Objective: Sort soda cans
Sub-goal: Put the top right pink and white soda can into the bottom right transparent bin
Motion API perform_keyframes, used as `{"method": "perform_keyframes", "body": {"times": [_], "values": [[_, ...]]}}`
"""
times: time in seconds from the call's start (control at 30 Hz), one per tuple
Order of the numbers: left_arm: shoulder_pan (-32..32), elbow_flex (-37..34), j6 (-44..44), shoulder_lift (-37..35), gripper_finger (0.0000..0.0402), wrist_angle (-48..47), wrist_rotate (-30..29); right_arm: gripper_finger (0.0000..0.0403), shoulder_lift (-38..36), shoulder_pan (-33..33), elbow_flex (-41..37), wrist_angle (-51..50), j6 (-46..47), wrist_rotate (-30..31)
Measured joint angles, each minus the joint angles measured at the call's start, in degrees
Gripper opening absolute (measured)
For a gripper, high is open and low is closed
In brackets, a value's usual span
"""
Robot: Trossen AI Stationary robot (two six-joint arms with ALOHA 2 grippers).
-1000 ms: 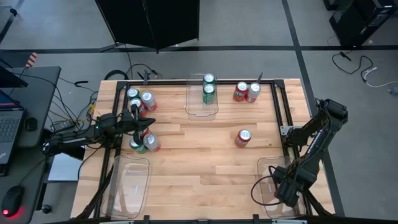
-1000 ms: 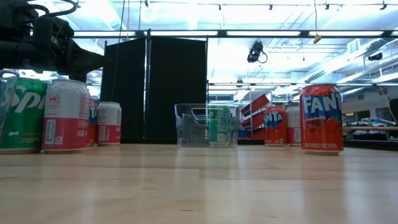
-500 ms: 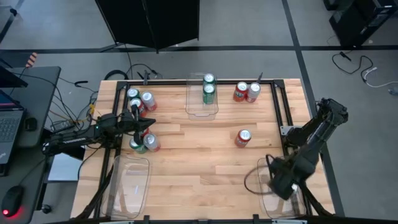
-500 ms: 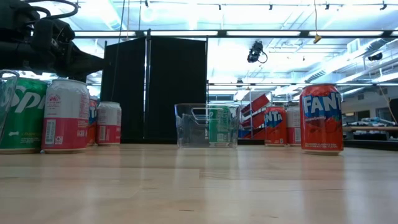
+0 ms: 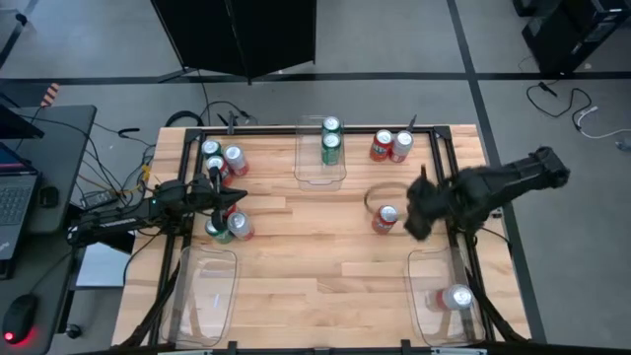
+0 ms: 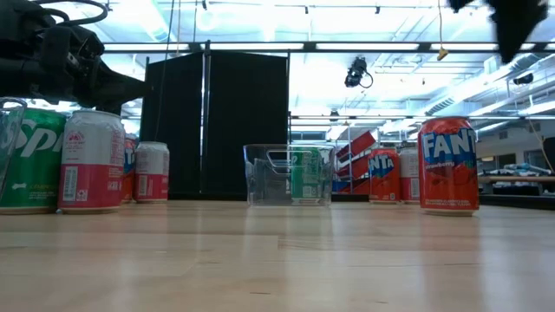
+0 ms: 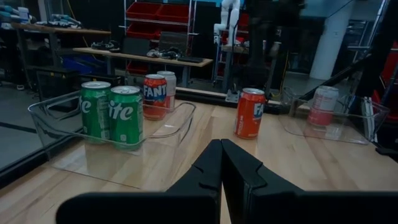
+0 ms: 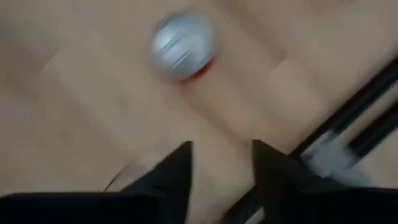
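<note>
One red cylindrical metal soda can (image 5: 385, 218) stands upright, alone, right of the worktop's (image 5: 315, 266) centre, long axis vertical. The right claw (image 5: 415, 211), fingers spread with a gap, hangs just beside it on its right-edge side; this arm is nearer. Left claw (image 7: 221, 163): pressed together, near the left edge.

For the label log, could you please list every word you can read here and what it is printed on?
"FANT", cut off: lone red can.
"NTA": red can farther back.
"Sp": green can at left edge.
"ite": green can in the clear tray.
"FANTA": red can behind.
Smaller print: unreadable.
</note>
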Motion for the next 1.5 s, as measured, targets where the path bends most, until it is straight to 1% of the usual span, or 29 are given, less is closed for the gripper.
{"method": "perform_keyframes", "body": {"times": [0.1, 0.17, 0.23, 0.3, 0.37, 0.43, 0.6, 0.7, 0.87, 0.93, 1.03, 1.13, 1.23, 1.37, 1.5], "values": [[0.0, 0.0, 0.0, 0.0, 0.0011, 0.6, 0.0, 0.0062, -2.9, -8.5, -3.1, 0.7, -5.7, 4.9], [0.0, 0.0, 0.0, 0.0, 0.0011, 1.1, 0.0, 0.0025, -4.7, -14.0, -5.5, 2.9, -9.1, 8.2], [0.0, 0.0, 0.1, 0.0, 0.0011, 1.2, -0.1, 0.0007, -6.4, -19.5, -8.2, 8.1, -14.4, 9.2], [0.0, 0.0, 0.1, 0.0, 0.0011, 1.2, -0.1, 0.0006, -7.7, -24.9, -11.1, 14.2, -20.0, 9.1], [0.0, 0.0, 0.1, 0.0, 0.0011, 1.2, -0.3, 0.002, -8.3, -30.0, -13.7, 20.0, -25.3, 7.7], [0.0, 0.0, 0.0, 0.0, 0.0011, 1.2, -0.3, 0.0045, -8.1, -35.1, -16.1, 24.9, -29.8, 6.6], [0.0, 0.0, 0.0, 0.0, 0.0011, 1.2, -0.3, 0.0128, -5.7, -45.1, -19.7, 34.8, -36.9, 4.7], [0.0, 0.0, -0.2, 0.0, 0.0011, 1.1, -0.3, 0.0187, -3.9, -49.1, -19.9, 39.0, -39.6, 5.2], [0.0, 0.0, -0.9, 0.0, 0.0011, 0.5, -0.3, 0.0288, -0.6, -54.4, -19.7, 42.5, -42.7, 8.6], [0.0, 0.0, -1.4, 0.0, 0.0011, 0.5, -0.3, 0.0323, 1.1, -56.1, -19.7, 43.1, -44.7, 8.8], [0.0, 0.0, -1.4, 0.0, 0.0011, 0.4, -0.3, 0.0362, 3.9, -58.0, -19.7, 45.3, -47.2, 8.8], [0.0, 0.0, -1.6, 0.0, 0.0011, 0.3, -0.3, 0.0382, 7.1, -59.4, -19.7, 47.3, -48.4, 8.8], [0.0, 0.0, -1.6, 0.0, 0.0011, 0.1, -0.3, 0.0386, 9.6, -60.6, -19.7, 48.0, -49.3, 8.7], [0.0, 0.0, -1.6, 0.0, 0.0011, -0.5, -0.3, 0.0371, 11.8, -61.9, -19.7, 49.0, -49.9, 8.7], [0.0, 0.0, -1.6, 0.0, 0.0011, -0.6, -0.3, 0.0342, 12.2, -62.8, -19.7, 51.7, -51.0, 7.4]]}}
